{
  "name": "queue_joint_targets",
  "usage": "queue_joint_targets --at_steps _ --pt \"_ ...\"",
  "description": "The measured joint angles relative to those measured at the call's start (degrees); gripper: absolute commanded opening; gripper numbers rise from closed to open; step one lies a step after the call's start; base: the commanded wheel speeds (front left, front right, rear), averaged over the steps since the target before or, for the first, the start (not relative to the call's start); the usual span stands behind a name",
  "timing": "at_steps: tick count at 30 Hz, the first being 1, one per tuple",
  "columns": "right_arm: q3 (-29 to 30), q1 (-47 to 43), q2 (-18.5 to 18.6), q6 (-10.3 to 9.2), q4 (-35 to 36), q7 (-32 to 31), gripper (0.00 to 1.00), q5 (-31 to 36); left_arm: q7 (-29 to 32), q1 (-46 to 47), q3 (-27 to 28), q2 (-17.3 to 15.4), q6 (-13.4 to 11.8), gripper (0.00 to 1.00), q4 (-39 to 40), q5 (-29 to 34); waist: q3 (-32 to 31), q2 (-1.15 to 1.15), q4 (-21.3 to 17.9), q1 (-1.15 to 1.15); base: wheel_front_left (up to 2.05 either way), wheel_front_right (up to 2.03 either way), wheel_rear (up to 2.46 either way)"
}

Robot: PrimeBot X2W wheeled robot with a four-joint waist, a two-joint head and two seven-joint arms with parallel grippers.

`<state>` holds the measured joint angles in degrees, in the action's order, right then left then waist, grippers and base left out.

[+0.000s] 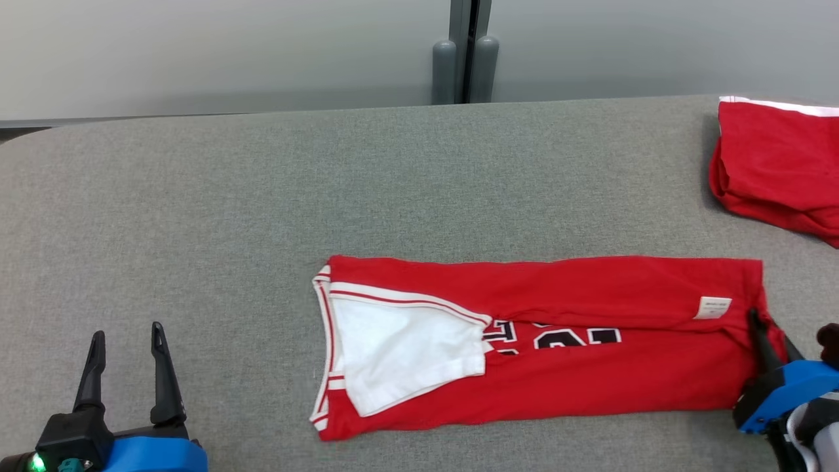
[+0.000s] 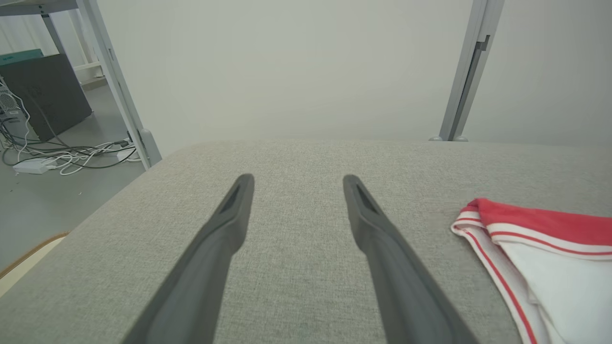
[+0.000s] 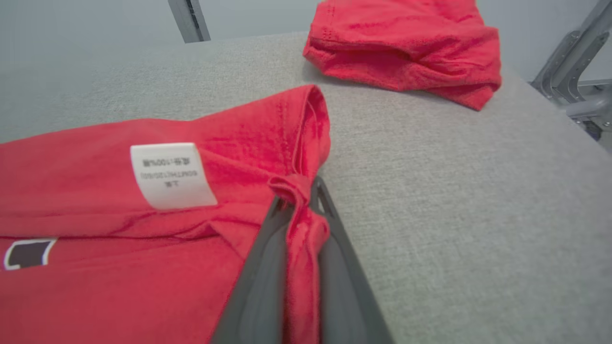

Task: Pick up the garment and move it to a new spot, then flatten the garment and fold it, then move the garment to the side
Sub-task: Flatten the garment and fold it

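The jaws of the right arm are pressed together on a bunched ridge of cloth at the hem end of a red sleeveless basketball jersey [image 1: 590,295]. The fabric is pinched between the 2 long dark fingers [image 3: 339,267], just beside a white care label [image 3: 171,176]. The jersey, folded lengthwise into a long band, lies flat on the grey fabric-covered tabletop [image 1: 262,196], right of centre. Its white-trimmed neck end, with a white lining panel [image 1: 400,347], points to the robot's left, and black chest numerals [image 1: 570,337] are half hidden under the fold. The jaws of the left arm stand spread and empty at the near left of the tabletop, well apart from the neck end. A second folded red garment [image 1: 773,164] sits at the far right corner. The jersey looks light, thin and limp. Lifted by 1 point it would likely sag and spill its fold, so the stitched hem, matched by a grip on the neck-end trim, appears the soundest hold.
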<state>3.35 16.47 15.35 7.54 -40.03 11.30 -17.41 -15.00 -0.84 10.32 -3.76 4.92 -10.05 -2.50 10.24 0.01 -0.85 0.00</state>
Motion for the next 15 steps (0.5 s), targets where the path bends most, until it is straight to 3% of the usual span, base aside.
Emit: queue_joint_targets --at_steps 6,15 --pt "2.03 -0.03 1.68 -0.03 2.32 -3.64 0.0 0.69 0.0 -0.18 0.58 0.08 0.15 1.0 0.09 0.16 -0.4 0.0 -1.16 0.0 0.0 0.0 0.0" --pt "-2.63 -1.46 -2.7 -0.05 13.05 -8.48 0.0 -2.86 0.0 -0.4 0.12 0.47 0.15 1.0 -0.05 0.35 -1.62 0.0 -1.34 0.0 0.0 0.0 0.0"
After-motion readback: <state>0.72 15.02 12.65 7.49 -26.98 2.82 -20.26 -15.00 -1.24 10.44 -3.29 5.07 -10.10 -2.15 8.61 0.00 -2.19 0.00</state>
